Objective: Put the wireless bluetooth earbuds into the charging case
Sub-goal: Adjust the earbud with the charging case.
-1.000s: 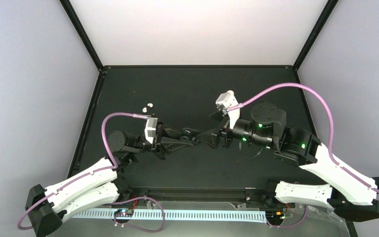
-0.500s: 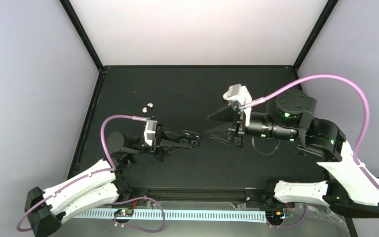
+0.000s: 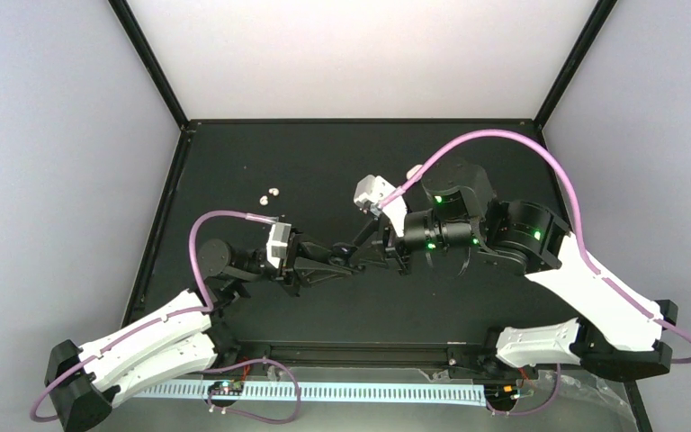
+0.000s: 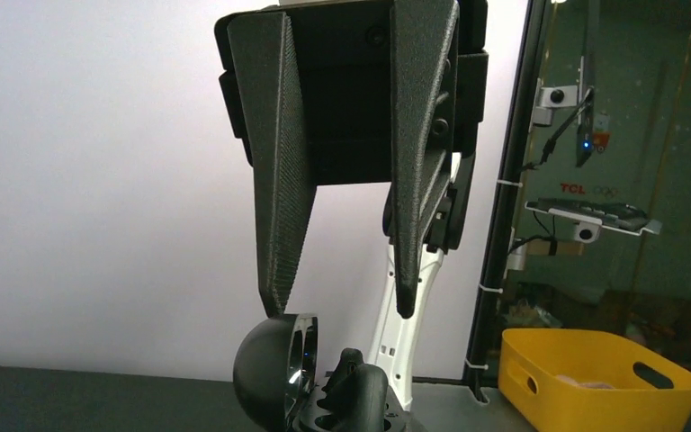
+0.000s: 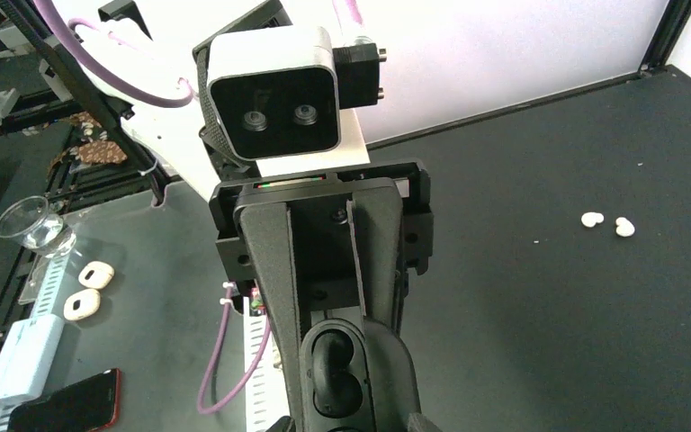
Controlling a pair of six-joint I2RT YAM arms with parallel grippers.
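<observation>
The charging case [image 3: 349, 249] is black, its lid [image 4: 265, 369] swung open and upright. My left gripper [image 3: 340, 255] is shut on its base, holding it above the table. In the right wrist view the base [image 5: 336, 373] shows two dark wells with nothing in them. My right gripper [image 4: 342, 306] comes at the case from the opposite side, jaws apart. One fingertip [image 4: 279, 301] rests on the lid's top; the other hangs free beside it. Two white earbuds [image 3: 268, 195] lie side by side on the table at the far left, seen also in the right wrist view as earbuds [image 5: 607, 222].
A black mat [image 3: 324, 162] covers the table inside a black frame. Beyond the table stand a yellow bin [image 4: 594, 378], a glass dish [image 5: 31, 225], a phone [image 5: 63, 405] and two white oval pieces [image 5: 90, 288].
My right arm drew back to the right, then swung left up to the case, its jaws narrowing on the way. The left gripper kept the case in about the same place.
</observation>
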